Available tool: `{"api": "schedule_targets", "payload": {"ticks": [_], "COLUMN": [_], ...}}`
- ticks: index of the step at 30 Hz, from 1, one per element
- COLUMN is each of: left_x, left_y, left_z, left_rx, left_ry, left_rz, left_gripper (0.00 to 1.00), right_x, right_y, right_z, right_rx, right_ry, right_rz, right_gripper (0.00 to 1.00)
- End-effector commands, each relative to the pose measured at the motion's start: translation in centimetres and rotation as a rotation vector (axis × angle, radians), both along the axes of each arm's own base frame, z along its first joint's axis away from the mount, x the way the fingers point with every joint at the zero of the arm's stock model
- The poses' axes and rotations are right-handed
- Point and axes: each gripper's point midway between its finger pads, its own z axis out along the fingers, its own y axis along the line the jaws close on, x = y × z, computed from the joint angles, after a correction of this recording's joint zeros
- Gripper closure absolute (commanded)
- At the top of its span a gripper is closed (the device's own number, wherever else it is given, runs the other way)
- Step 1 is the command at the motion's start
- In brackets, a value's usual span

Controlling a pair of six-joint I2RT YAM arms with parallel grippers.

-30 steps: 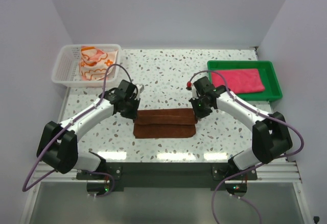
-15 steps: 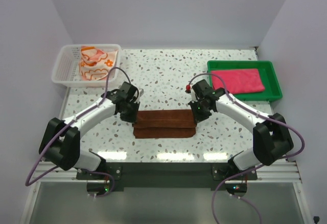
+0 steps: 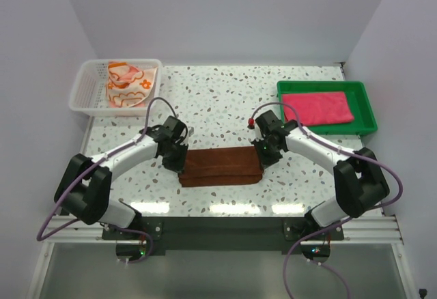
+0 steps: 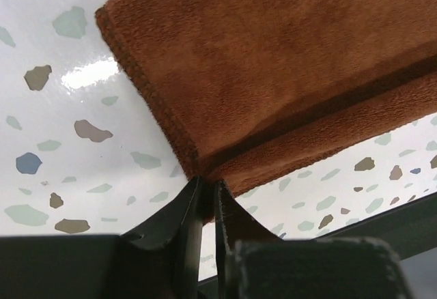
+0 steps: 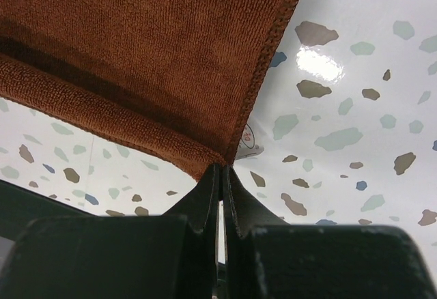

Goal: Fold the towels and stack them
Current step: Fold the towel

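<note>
While clenching left pincer (image 4: 207,191) and right pincer (image 5: 222,173) on the ends of the folded dark brown towel (image 3: 220,166), holds it flat by the near edge of the speckled surface (image 3: 218,101), between pale lilac walls (image 3: 218,12).

The brown towel (image 4: 273,74) is matt, fuzzy cloth; the speckled table (image 4: 41,128) is smooth and glossy.

right wrist | 1 corner of the dark brown towel (image 5: 136,46) is pinched by the right end effector (image 5: 220,171) | 2 layers are seen | speckled desk (image 5: 355,128) is seen beneath
</note>
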Motion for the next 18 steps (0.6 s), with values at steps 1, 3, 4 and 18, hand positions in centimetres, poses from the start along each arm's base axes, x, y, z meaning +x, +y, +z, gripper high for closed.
{"api": "schedule_targets", "payload": {"ticks": [1, 3, 4, 18], "left_x": [-0.5, -0.7, -0.8, -0.6], "left_y": [0.4, 0.5, 0.5, -1.4], "left_z": [0.0, 0.4, 0.5, 9.8], "left_rx": [0.007, -0.005, -0.010, -0.307], "left_ry": [-0.007, -0.025, -0.027, -0.281], "left_rz": [0.017, 0.031, 0.046, 0.191], "left_gripper": [0.82, 0.67, 0.63, 0.40], "right_x": [-0.3, -0.8, -1.1, -4.8], "right_y": [-0.3, 0.0, 0.1, 1.3], "right_z": [-0.1, 0.2, 0.2, 5.1], "right_rx": [-0.016, 0.000, 0.010, 0.158], "right_ry": [0.007, 0.016, 0.022, -0.029], "right_rz": [-0.013, -0.008, -0.006, -0.013], "right_gripper": [1.00, 0.88, 0.84, 0.64]}}
